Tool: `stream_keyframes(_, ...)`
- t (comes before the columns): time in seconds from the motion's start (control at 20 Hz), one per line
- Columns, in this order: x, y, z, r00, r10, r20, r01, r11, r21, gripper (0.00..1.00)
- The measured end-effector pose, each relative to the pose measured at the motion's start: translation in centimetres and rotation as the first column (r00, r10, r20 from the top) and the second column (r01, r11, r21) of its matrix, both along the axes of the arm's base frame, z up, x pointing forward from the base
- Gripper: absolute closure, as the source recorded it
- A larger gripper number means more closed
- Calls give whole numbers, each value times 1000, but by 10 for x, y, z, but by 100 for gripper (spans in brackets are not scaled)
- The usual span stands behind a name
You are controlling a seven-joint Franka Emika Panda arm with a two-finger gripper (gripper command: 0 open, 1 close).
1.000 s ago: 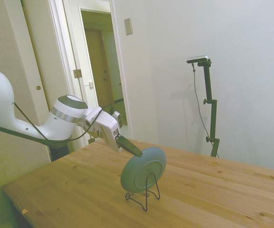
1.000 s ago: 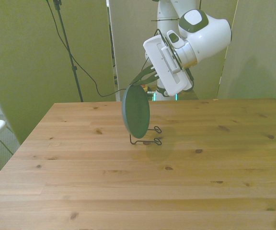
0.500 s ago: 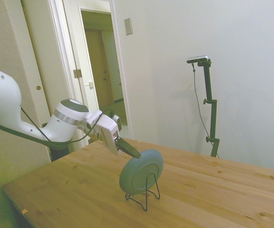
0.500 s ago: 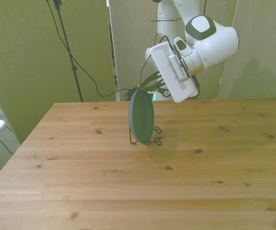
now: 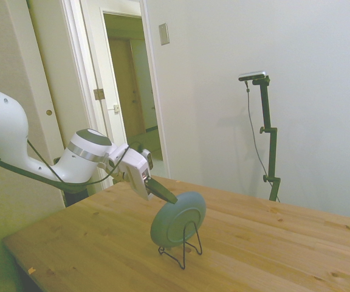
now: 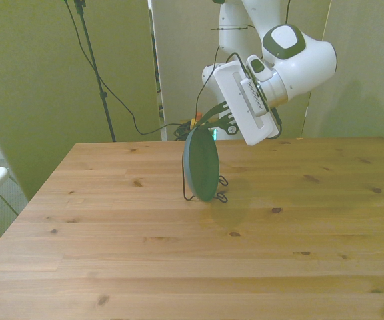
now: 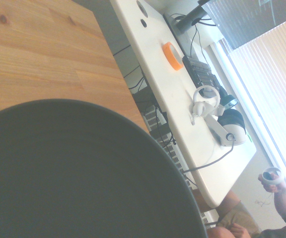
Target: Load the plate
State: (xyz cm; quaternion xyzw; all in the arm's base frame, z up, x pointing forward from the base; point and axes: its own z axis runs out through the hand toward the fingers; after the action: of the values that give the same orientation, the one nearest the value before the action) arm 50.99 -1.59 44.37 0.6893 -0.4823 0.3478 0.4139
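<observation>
Plate (image 5: 177, 218) lower since earlier, now seated upright in wire stand (image 5: 184, 249) mid-desk (image 6: 199, 253).
Jaws (image 5: 168, 196) pinch plate's top rim; best release once it leans steady, then retreat without nudging it.

Soft even light, window glare, imgs sharp

plate (image 5: 176, 220): plain teal-green face, paler grey-green back
wire stand (image 5: 184, 248) under plate: black
surface (image 6: 192, 247): light knotty wood planks
arm (image 6: 299, 57): white, grey cap
tape roll (image 7: 173, 55) beyond surface: orange
</observation>
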Motion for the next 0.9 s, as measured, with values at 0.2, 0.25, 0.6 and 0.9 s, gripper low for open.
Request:
stream_keyframes(0.2,-1,-2,5,1000,2,8,-2,1000,-11,100)
stream_keyframes(0.25,-1,-3,7,1000,0,11,0,1000,-14,100)
stream_keyframes(0.6,0,-1,10,1000,21,-11,-21,996,-82,100)
stream_keyframes(0.9,7,17,-1,996,70,-46,-74,991,-107,100)
